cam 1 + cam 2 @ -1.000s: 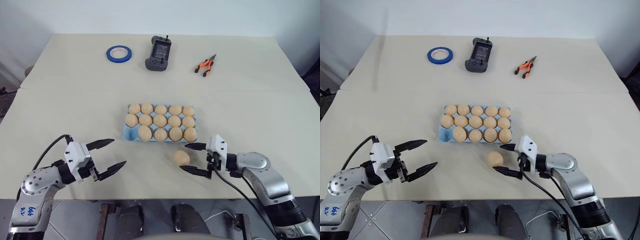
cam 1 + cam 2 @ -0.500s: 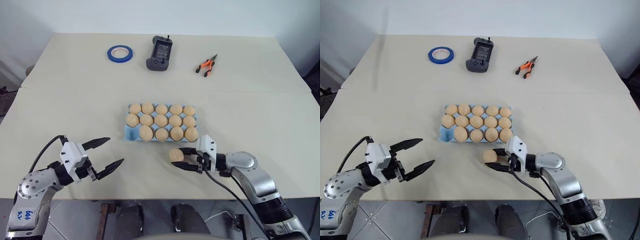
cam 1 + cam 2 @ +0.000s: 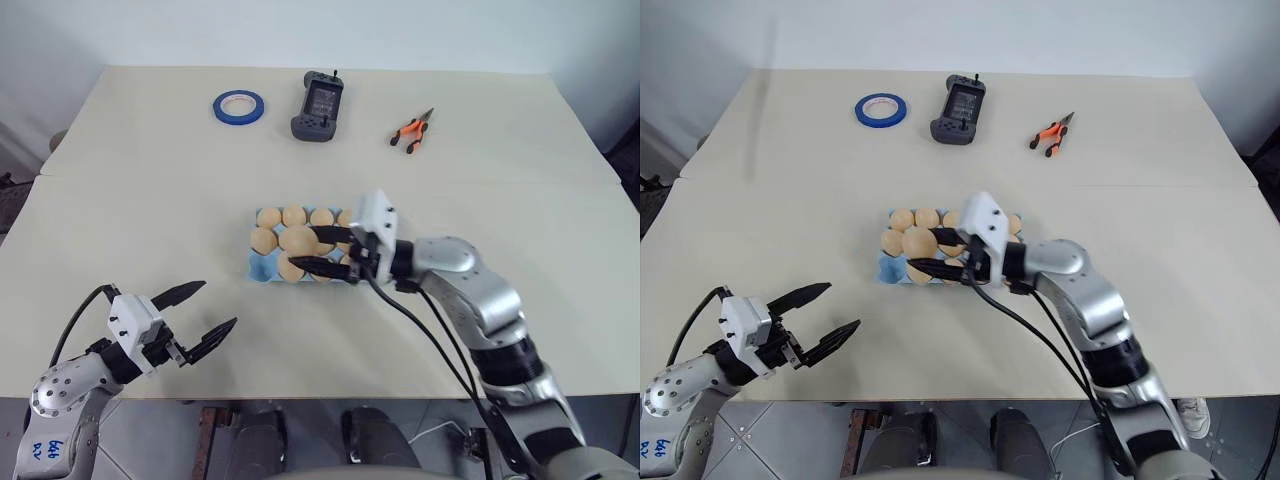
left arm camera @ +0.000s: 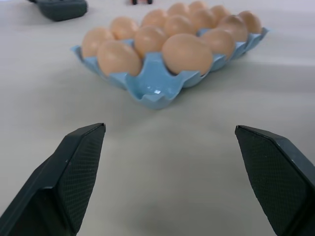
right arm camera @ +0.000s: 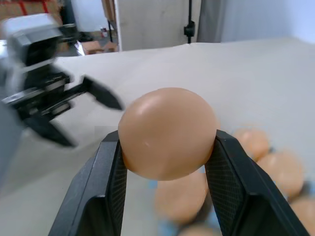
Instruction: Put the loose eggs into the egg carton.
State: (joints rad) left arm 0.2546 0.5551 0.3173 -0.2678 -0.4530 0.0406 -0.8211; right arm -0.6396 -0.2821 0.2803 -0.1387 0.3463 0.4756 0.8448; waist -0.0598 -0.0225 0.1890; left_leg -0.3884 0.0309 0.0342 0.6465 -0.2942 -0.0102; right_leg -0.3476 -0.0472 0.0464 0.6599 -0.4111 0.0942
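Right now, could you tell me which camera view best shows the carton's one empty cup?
The left wrist view: the empty cup sits at the egg carton's nearest corner, unobstructed. The eye views show it as a small blue gap at the carton's front left corner. The right wrist view shows blurred eggs.

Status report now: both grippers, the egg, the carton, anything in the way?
Right gripper shut on egg, above carton. Left gripper open, empty, apart from carton. One near corner cup free. Nothing in the way.

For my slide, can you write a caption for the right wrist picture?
The right claw grips one tan egg above the egg carton, with the open left claw waiting beyond.
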